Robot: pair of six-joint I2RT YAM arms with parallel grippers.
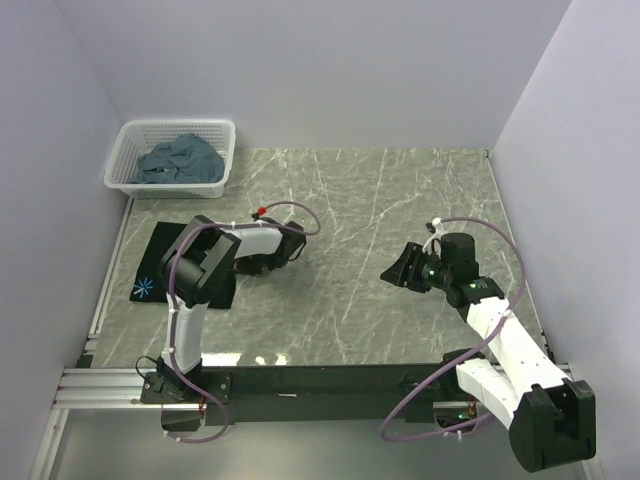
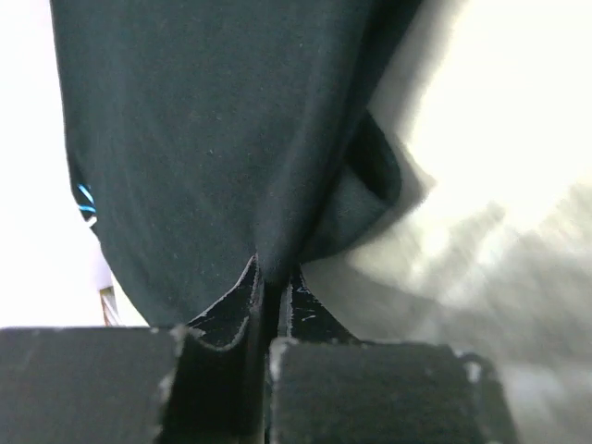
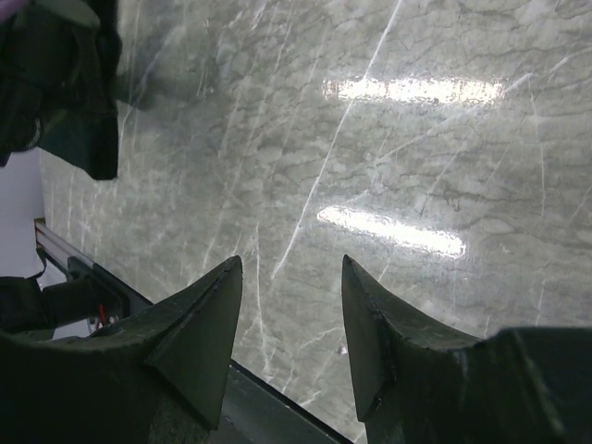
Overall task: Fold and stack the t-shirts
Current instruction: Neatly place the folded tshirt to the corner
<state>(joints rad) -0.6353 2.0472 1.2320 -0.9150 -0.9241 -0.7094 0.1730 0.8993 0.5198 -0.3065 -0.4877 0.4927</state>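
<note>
The black t-shirt lies at the table's left side, its pale-blue starburst print showing at the near left corner. My left gripper is to the shirt's right and is shut on a fold of the black cloth; in the left wrist view the shirt hangs from the closed fingertips. Slate blue-grey t-shirts lie crumpled in the white basket. My right gripper is open and empty above bare table at mid right; it also shows in the right wrist view.
The white lattice basket stands at the far left corner against the wall. Grey walls close the left, back and right sides. A metal rail runs along the near edge. The marble tabletop spans the middle and right.
</note>
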